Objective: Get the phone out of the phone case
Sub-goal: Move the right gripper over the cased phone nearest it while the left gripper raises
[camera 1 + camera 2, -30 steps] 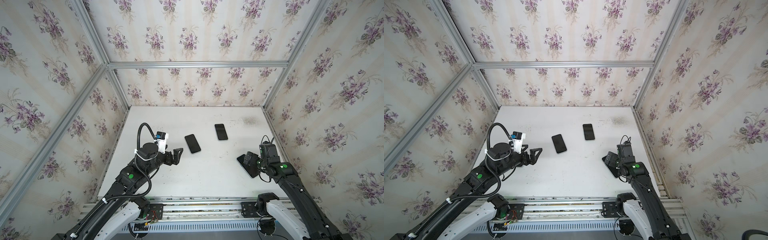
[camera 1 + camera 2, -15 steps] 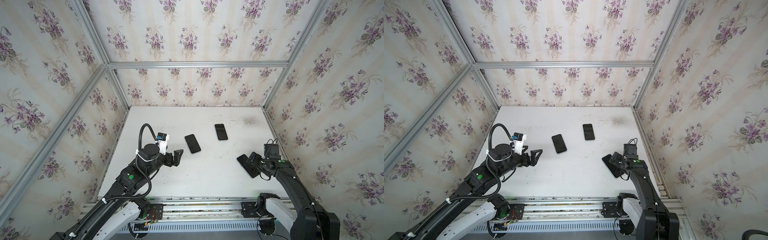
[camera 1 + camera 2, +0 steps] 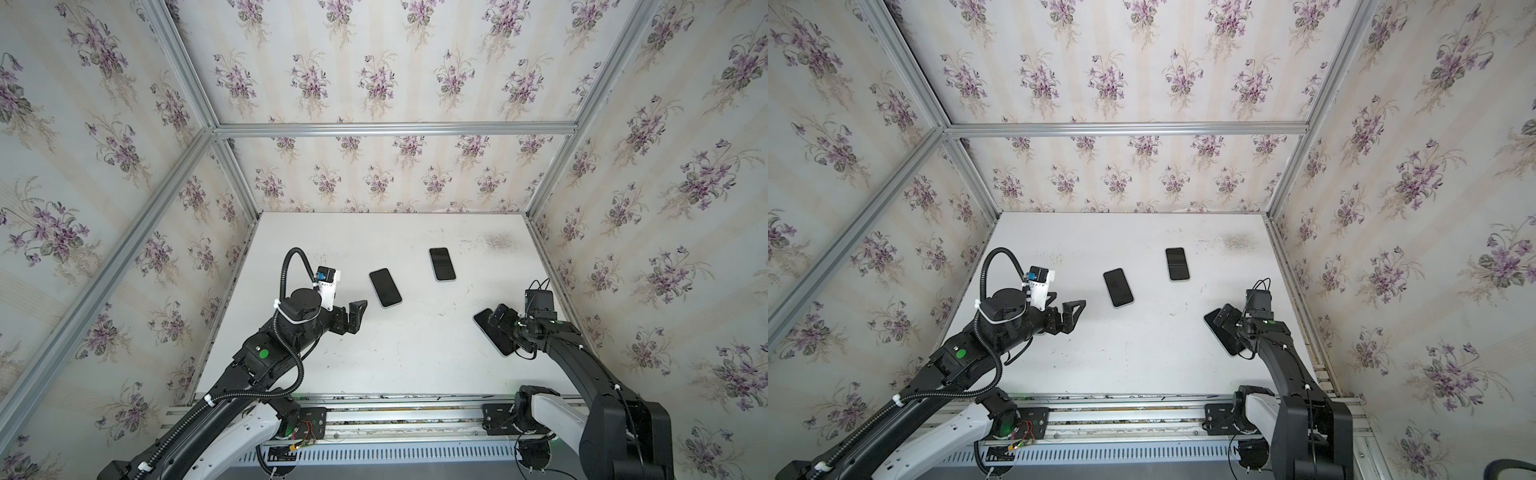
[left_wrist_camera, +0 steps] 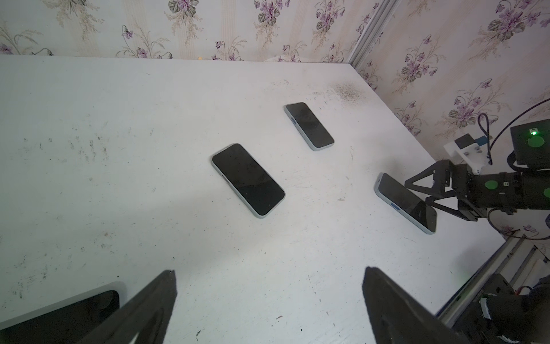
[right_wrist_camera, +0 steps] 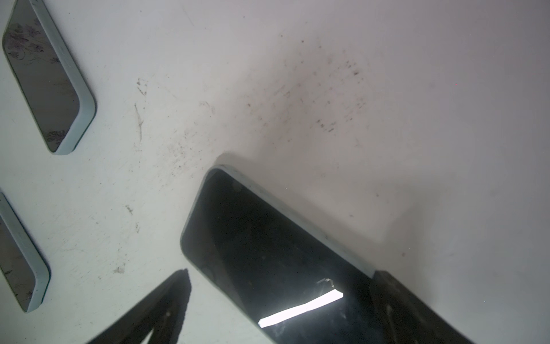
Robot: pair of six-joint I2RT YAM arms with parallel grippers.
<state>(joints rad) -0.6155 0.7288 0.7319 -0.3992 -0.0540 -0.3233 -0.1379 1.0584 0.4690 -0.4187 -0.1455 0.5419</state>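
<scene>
Right gripper [image 5: 281, 275] jaws spread wide, straddling the cased phone [image 4: 398, 199], which lies flat on the table [image 3: 415, 357] near its right edge, not gripped. Left gripper [image 4: 269, 272] jaws also released and empty, hovering over the table's left part.

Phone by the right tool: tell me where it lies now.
That phone lies flat on the right side of the table in both top views, under the open right tool, nearer the front than the middle phone.
</scene>
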